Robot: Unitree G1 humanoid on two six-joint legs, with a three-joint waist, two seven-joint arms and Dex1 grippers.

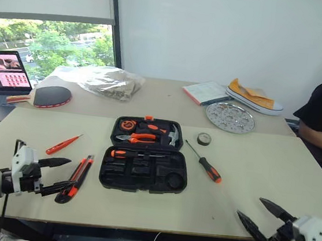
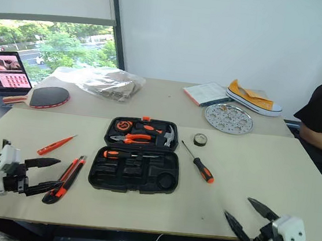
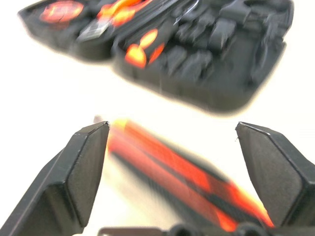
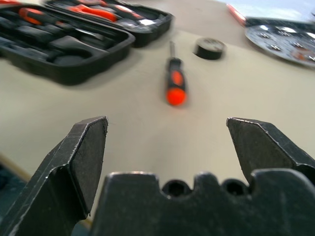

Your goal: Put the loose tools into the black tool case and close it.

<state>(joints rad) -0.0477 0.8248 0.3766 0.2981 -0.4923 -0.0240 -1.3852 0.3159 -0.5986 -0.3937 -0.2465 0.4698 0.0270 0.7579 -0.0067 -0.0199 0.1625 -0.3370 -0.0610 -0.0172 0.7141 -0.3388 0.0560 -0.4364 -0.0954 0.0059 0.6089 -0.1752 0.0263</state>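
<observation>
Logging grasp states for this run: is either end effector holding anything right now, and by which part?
Nothing is held. The left end effector stands open beside the utility knife, which lies on the table. The right end effector is open too, over bare table.

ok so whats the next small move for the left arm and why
Probably lower the open left gripper onto the utility knife and close. The knife lies loose on the table beside the open tool case, right by the fingertips.

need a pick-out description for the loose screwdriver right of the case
Start at the open black plastic tool case mid-table. Just to its right a screwdriver with a black-and-orange handle lies diagonally, handle nearest the robot. The small dark tape roll beside its tip is round; the thin all-orange screwdriver lies left of the case.
</observation>
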